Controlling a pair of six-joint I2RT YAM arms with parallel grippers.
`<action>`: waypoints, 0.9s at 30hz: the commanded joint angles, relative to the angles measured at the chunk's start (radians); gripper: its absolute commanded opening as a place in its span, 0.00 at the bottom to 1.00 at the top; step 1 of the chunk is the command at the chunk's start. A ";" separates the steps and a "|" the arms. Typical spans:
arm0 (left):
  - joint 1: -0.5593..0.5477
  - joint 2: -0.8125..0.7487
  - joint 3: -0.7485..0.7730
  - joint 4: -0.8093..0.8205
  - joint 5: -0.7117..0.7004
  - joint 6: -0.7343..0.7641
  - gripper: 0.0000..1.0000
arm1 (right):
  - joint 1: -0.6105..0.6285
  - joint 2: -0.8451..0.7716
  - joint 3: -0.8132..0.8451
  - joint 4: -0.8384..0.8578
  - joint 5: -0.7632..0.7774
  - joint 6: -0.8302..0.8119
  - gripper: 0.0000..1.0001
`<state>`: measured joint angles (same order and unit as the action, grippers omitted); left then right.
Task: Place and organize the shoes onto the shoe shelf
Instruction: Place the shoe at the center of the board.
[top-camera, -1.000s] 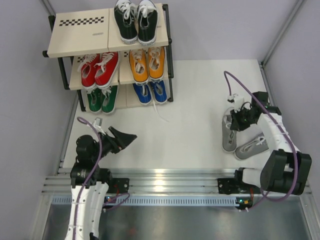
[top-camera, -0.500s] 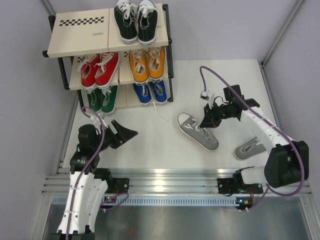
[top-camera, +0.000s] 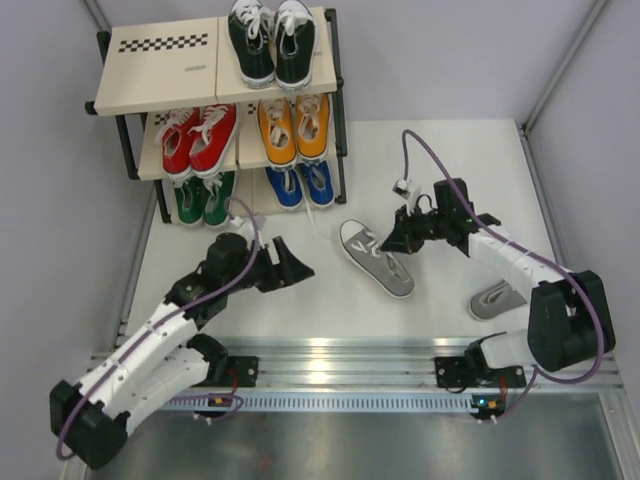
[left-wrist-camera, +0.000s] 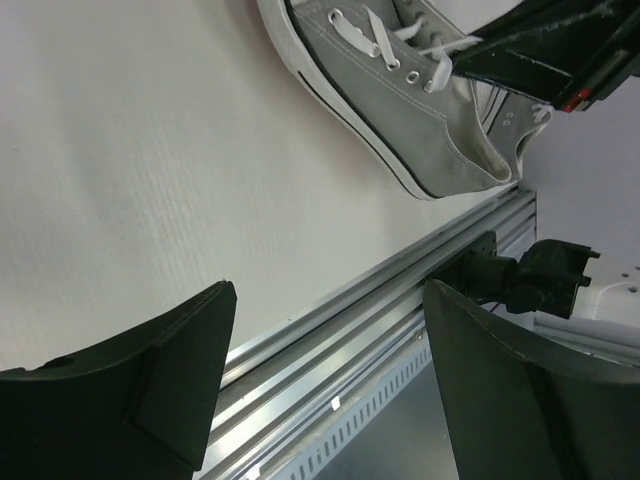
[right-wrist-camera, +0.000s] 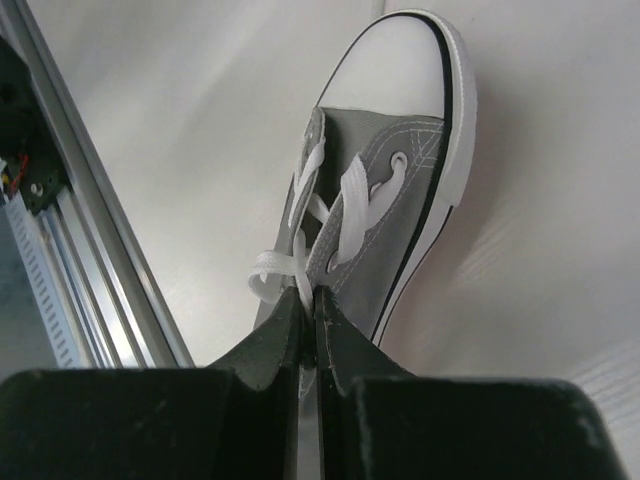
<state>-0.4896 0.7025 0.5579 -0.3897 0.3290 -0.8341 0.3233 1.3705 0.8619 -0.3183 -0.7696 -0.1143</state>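
Observation:
One grey shoe (top-camera: 375, 258) is held just over the middle of the table with its toe towards the shoe shelf (top-camera: 160, 60). My right gripper (top-camera: 393, 240) is shut on its white lace and tongue; the right wrist view shows the jaws (right-wrist-camera: 310, 295) pinched on the lace of the grey shoe (right-wrist-camera: 400, 160). The other grey shoe (top-camera: 493, 298) lies at the right by the rail. My left gripper (top-camera: 298, 265) stands open and empty left of the held shoe, which shows in the left wrist view as the grey shoe (left-wrist-camera: 400, 90) beyond my gripper (left-wrist-camera: 328, 295).
On the shelf stand black shoes (top-camera: 272, 40) on top, red (top-camera: 198, 138) and orange (top-camera: 294, 128) in the middle, green (top-camera: 203, 198) and blue (top-camera: 302, 185) at the bottom. The top board's left half is bare. An aluminium rail (top-camera: 330, 355) runs along the near edge.
My right gripper has carried the grey shoe from the right side leftwards to the table's middle. My left arm has reached out to the right, towards that shoe, still open.

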 joint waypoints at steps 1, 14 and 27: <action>-0.174 0.133 0.054 0.221 -0.258 -0.062 0.81 | 0.011 -0.013 -0.043 0.339 -0.020 0.241 0.00; -0.507 0.655 0.227 0.492 -0.489 -0.139 0.81 | 0.138 -0.039 -0.213 0.498 0.156 0.326 0.07; -0.549 0.824 0.277 0.489 -0.473 -0.060 0.67 | 0.040 -0.134 -0.078 0.174 0.065 -0.039 0.68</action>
<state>-1.0256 1.5173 0.8024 0.0456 -0.1432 -0.9310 0.4122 1.2873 0.7326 -0.0742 -0.6655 -0.0242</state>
